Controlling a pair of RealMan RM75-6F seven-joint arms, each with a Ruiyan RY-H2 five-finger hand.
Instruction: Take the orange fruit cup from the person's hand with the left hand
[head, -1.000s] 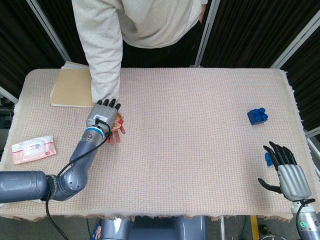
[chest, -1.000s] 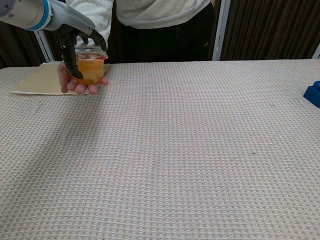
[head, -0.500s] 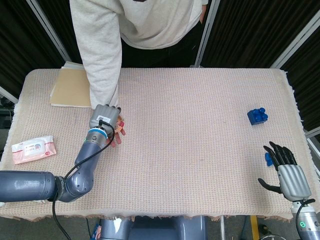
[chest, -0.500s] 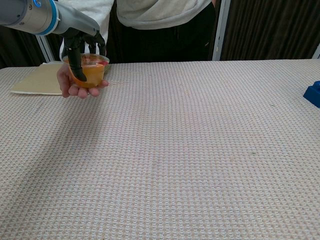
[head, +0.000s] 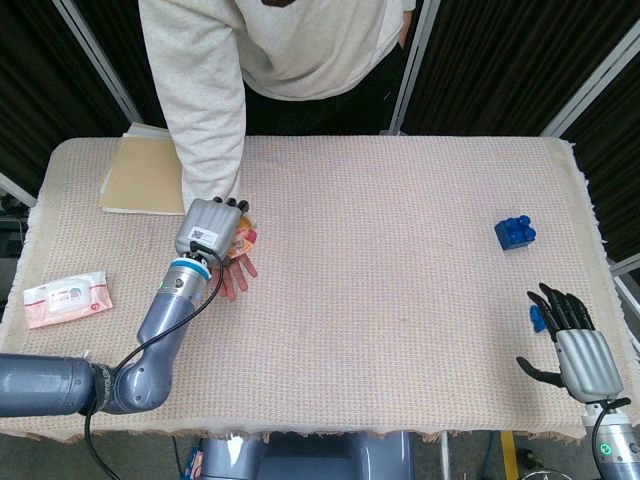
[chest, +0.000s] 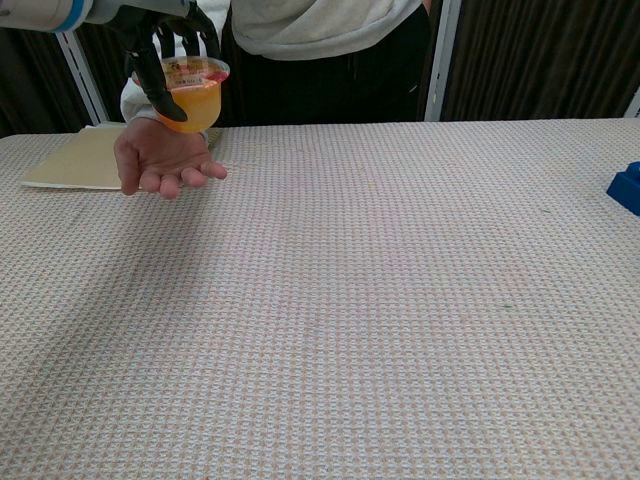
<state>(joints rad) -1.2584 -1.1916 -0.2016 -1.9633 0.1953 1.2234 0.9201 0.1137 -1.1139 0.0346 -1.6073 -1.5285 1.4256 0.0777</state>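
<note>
Left hand (chest: 165, 40) grasps the orange fruit cup (chest: 190, 92), fingers (chest: 153, 80) wrapped round it, just above the person's hand (chest: 160, 160). Keep it level, lift straight clear. Right hand (head: 578, 345) idle, fingers spread, grasping nothing.

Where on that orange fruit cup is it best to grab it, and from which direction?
By its side wall just under the rim, coming from above. The orange fruit cup stands upright and tapers downward, so its wider lip catches on fingers wrapped round it. The robot's left hand holds it that way, clear above the person's hand, open beneath it.
</note>
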